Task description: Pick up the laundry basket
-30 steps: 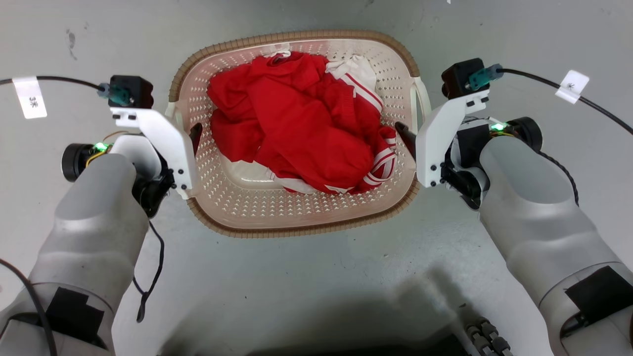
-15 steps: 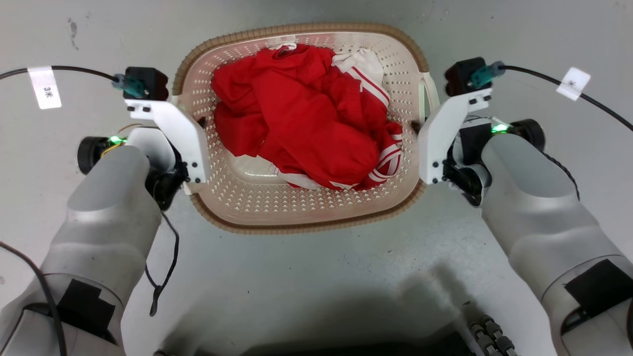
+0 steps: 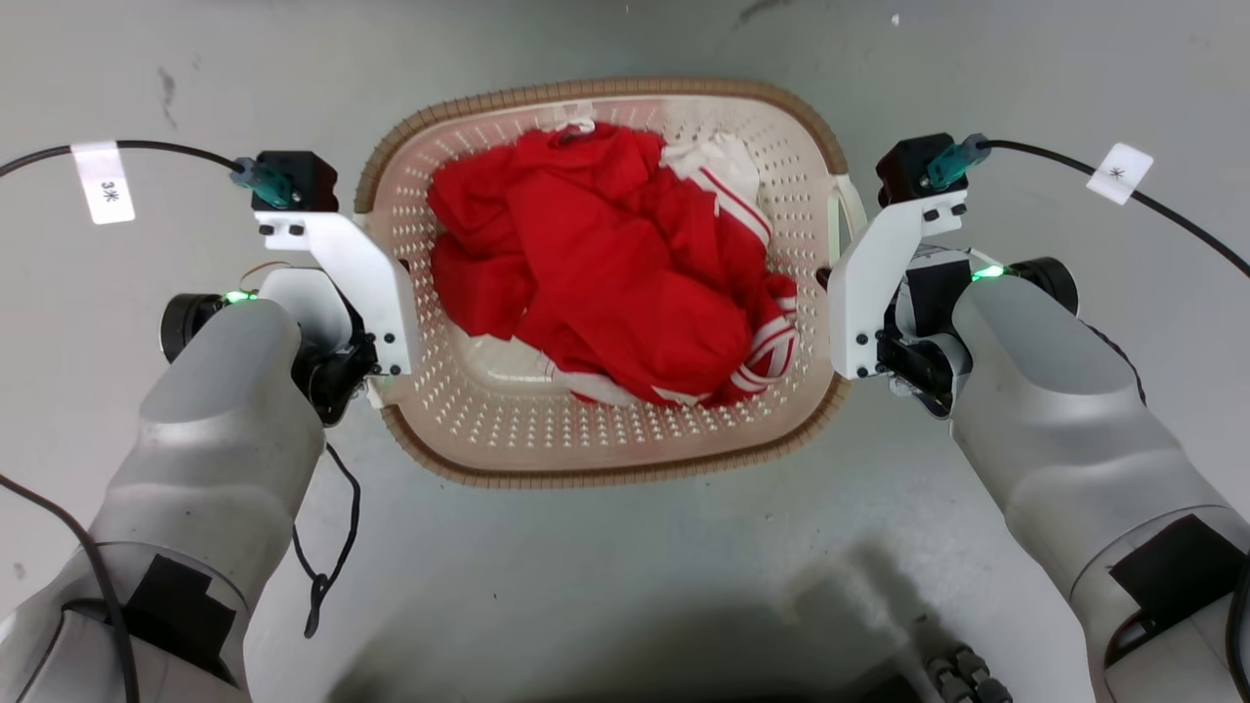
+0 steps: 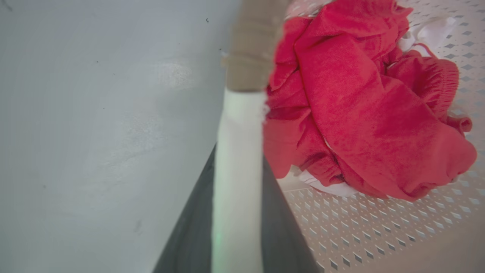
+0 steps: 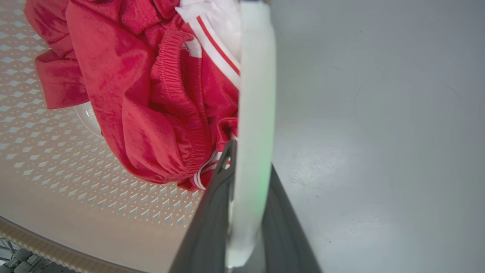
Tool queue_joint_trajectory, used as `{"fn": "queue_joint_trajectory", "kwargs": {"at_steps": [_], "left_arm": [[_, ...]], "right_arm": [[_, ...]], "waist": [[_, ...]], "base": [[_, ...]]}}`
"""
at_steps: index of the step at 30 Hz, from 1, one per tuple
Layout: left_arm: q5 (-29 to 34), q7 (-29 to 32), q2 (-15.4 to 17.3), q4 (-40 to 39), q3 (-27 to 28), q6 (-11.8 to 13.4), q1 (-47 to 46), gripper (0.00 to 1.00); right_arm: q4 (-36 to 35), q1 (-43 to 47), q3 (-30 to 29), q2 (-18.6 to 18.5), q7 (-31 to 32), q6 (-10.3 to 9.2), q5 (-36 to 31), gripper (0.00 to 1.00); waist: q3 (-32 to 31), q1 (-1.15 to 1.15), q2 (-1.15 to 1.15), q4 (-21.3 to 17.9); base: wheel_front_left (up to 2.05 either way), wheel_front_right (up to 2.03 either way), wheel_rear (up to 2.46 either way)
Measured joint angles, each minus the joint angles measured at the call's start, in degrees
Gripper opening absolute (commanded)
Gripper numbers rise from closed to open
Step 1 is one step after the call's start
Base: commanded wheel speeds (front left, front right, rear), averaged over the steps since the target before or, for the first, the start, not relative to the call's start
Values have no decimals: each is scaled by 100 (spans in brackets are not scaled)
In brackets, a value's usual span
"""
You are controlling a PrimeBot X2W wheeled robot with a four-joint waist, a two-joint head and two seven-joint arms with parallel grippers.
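You're gripping with left tool (image 4: 238, 155) and right tool (image 5: 250, 155) each clamped on a white side handle (image 5: 255, 94) of the laundry basket (image 3: 586, 434), sitting centre-frame between them, and it's looking like stiff, light plastic, likely lifting level from those handles.

We record the basket (image 3: 586, 430) as cream-white, dotted with rows of small diamond perforations. Its rim (image 3: 605, 475) is brown with a ribbed, woven look, and its handle (image 4: 238, 159) is plain white. The clothes (image 3: 625, 283) are bright red, with white trim striped red. The floor (image 3: 586, 547) is pale grey, faintly speckled. The fingers (image 4: 189, 242) are dark grey.
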Motion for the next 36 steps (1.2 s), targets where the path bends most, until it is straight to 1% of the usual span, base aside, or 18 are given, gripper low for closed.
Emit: {"fn": "queue_joint_trajectory", "kwargs": {"at_steps": [9, 19, 26, 36], "left_arm": [[-334, 698, -40, 35, -225, 1, 61, 0], [-760, 1664, -60, -32, -477, 5, 321, 0], [-991, 2027, -42, -32, -608, 5, 520, 0], [-1293, 2517, -127, 27, -736, 5, 878, 0]], "right_arm": [[79, 2, 178, -4, 686, 0, 227, 0], [132, 264, 343, -10, 1581, -1, 546, 0], [165, 500, 402, -9, 2152, -1, 787, 0], [198, 842, 482, -12, 2629, -1, 968, 0]], "waist": [[-597, 0, 0, 19], [-1491, 0, 0, 41], [-2162, 0, 0, 58], [-3058, -1, 0, 83]], "base": [[0, 0, 0], [0, 0, 0], [0, 0, 0], [0, 0, 0]]}}
